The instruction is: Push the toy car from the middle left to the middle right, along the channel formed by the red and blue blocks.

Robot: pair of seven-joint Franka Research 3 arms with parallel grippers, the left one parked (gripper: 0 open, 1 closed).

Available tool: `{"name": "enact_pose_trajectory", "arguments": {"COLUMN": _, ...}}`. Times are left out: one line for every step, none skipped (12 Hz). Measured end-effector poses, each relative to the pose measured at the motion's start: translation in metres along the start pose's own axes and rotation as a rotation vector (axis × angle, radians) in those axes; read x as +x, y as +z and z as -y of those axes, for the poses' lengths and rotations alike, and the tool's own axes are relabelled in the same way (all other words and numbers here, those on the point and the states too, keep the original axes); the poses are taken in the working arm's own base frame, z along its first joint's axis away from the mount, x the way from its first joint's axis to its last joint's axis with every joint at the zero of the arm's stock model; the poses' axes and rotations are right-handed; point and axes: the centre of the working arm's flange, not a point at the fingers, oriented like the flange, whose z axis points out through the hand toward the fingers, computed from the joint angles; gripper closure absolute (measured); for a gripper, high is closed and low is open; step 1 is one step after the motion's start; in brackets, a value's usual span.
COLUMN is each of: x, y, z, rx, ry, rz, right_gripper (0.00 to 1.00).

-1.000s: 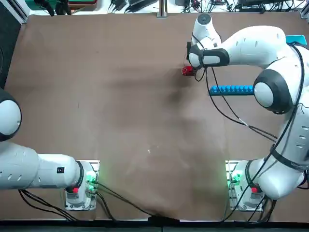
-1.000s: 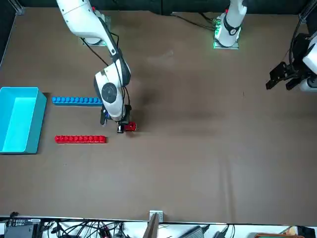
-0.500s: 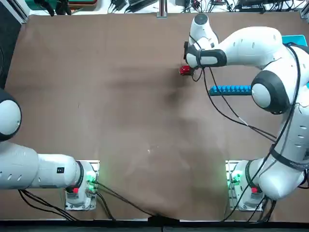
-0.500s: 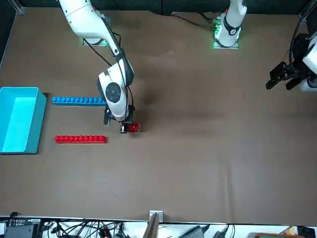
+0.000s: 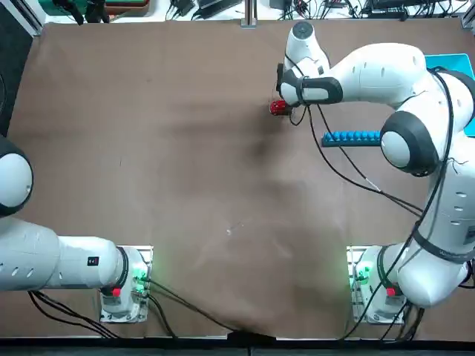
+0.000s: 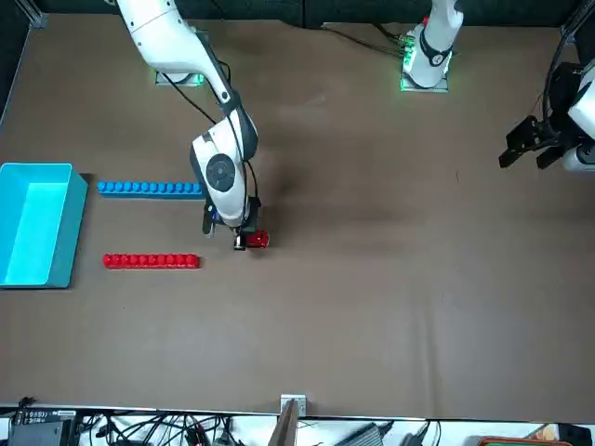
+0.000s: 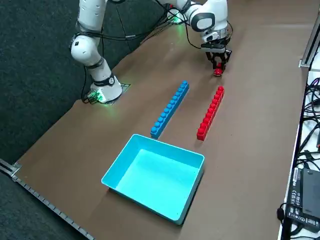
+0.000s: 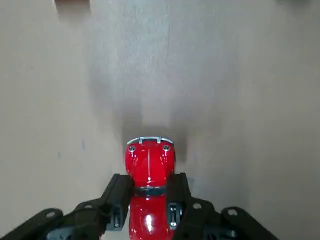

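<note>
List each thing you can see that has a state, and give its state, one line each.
Toy car: upright, gripped, beyond the bars' ends
Right claw: closed on the car's sides
Blue bar: flat on the table, studs up
Red bar: flat, studs up, apart from the blue bar
Light-blue box: open-topped, upright, empty

1. A broad, matte brown tabletop (image 5: 185,185) fills most of the top view.
2. Dark, textured floor (image 7: 40,65) shows past the table's side in the right side view, with a slotted metal rail (image 7: 52,207) along the lower left edge.
3. Beyond the table's far edge lies a white surface (image 6: 251,429), strewn with tangled black cables (image 6: 139,429).
4. A metal post (image 6: 286,423) stands at that edge.
5. Soft light leaves a pale sheen and diffuse shadows on the tabletop.
</note>
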Motion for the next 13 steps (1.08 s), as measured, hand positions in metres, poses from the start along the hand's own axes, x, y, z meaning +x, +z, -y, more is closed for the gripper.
{"name": "enact_pose_trajectory", "arguments": {"x": -0.003, "y": 0.000, "z": 0.000, "rx": 0.000, "ry": 0.000, "rz": 0.005, "right_gripper": 0.60}}
{"name": "enact_pose_trajectory", "arguments": {"x": -0.006, "y": 0.000, "z": 0.000, "rx": 0.001, "ry": 0.000, "rz": 0.010, "right_gripper": 0.60}}
{"name": "enact_pose_trajectory", "arguments": {"x": -0.011, "y": 0.000, "z": 0.000, "rx": 0.002, "ry": -0.002, "rz": 0.015, "right_gripper": 0.60}}
{"name": "enact_pose_trajectory", "arguments": {"x": -0.015, "y": -0.001, "z": -0.001, "rx": 0.004, "ry": -0.005, "rz": 0.018, "right_gripper": 0.60}}
{"name": "enact_pose_trajectory", "arguments": {"x": -0.019, "y": 0.000, "z": -0.001, "rx": 0.005, "ry": -0.006, "rz": 0.021, "right_gripper": 0.60}}
{"name": "enact_pose_trajectory", "arguments": {"x": -0.022, "y": 0.000, "z": -0.002, "rx": 0.006, "ry": -0.006, "rz": 0.024, "right_gripper": 0.60}}
{"name": "enact_pose_trajectory", "arguments": {"x": -0.025, "y": -0.001, "z": -0.002, "rx": 0.009, "ry": -0.002, "rz": 0.026, "right_gripper": 0.60}}
{"name": "enact_pose_trajectory", "arguments": {"x": -0.026, "y": -0.001, "z": -0.003, "rx": 0.009, "ry": -0.002, "rz": 0.027, "right_gripper": 0.60}}
{"name": "enact_pose_trajectory", "arguments": {"x": -0.028, "y": -0.001, "z": -0.003, "rx": 0.010, "ry": -0.003, "rz": 0.027, "right_gripper": 0.60}}
{"name": "enact_pose_trajectory", "arguments": {"x": -0.030, "y": -0.001, "z": -0.003, "rx": 0.012, "ry": -0.005, "rz": 0.029, "right_gripper": 0.60}}
{"name": "enact_pose_trajectory", "arguments": {"x": -0.032, "y": -0.001, "z": -0.003, "rx": 0.014, "ry": -0.007, "rz": 0.030, "right_gripper": 0.60}}
{"name": "enact_pose_trajectory", "arguments": {"x": -0.034, "y": -0.001, "z": -0.003, "rx": 0.015, "ry": -0.009, "rz": 0.031, "right_gripper": 0.59}}
{"name": "enact_pose_trajectory", "arguments": {"x": -0.035, "y": -0.001, "z": -0.004, "rx": 0.015, "ry": -0.011, "rz": 0.032, "right_gripper": 0.58}}
